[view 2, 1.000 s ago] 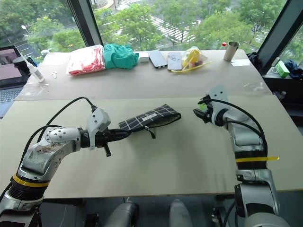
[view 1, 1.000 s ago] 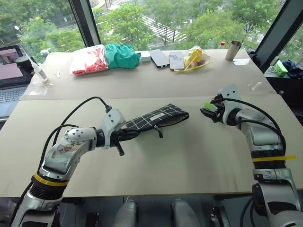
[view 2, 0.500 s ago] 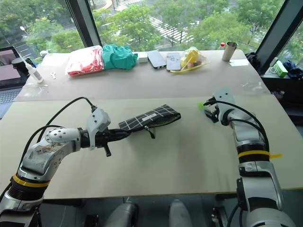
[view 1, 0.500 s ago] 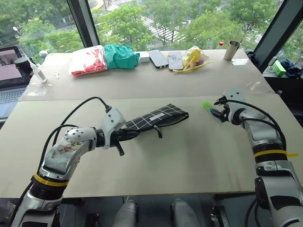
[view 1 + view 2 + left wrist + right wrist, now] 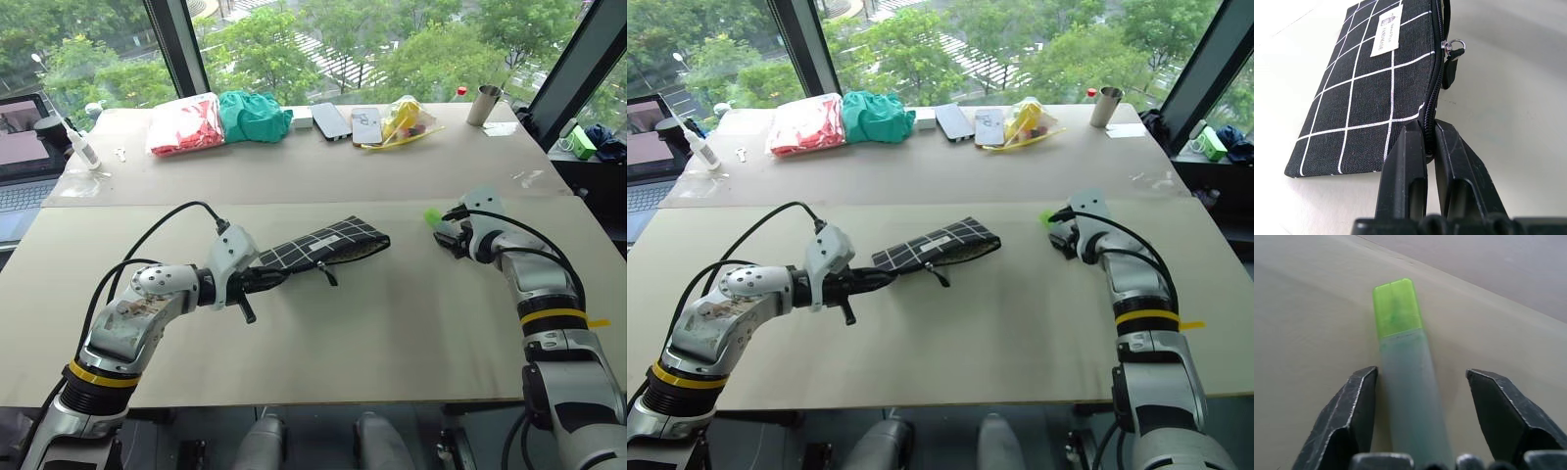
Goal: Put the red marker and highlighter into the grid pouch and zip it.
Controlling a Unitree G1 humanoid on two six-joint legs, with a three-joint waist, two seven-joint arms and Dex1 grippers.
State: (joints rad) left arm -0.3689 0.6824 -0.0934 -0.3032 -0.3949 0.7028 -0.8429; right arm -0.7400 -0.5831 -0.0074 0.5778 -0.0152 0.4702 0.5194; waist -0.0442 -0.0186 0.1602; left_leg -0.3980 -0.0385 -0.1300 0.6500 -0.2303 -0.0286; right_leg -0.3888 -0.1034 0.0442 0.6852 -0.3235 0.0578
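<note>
Item: highlighter (image 5: 1400, 367), pick-up step, right gripper (image 5: 1420, 416) astride it.

Detail: 2 black fingers stand about half apart, 1 on each side of the pale green barrel, which lies on the tan table (image 5: 392, 323); 1 finger looks to touch or nearly touch it, the other stands off, so nothing is gripped yet. Left gripper (image 5: 1426, 147) is fully closed on the zipper edge at the near end of the grid pouch (image 5: 323, 244), which lies well apart from the highlighter. Red marker: not located. Handling judgement: centre the barrel between the fingers before closing, grip mid-barrel rather than the bright cap, close gently, as the flat-sided, smooth body may twist or squirt out.
</note>
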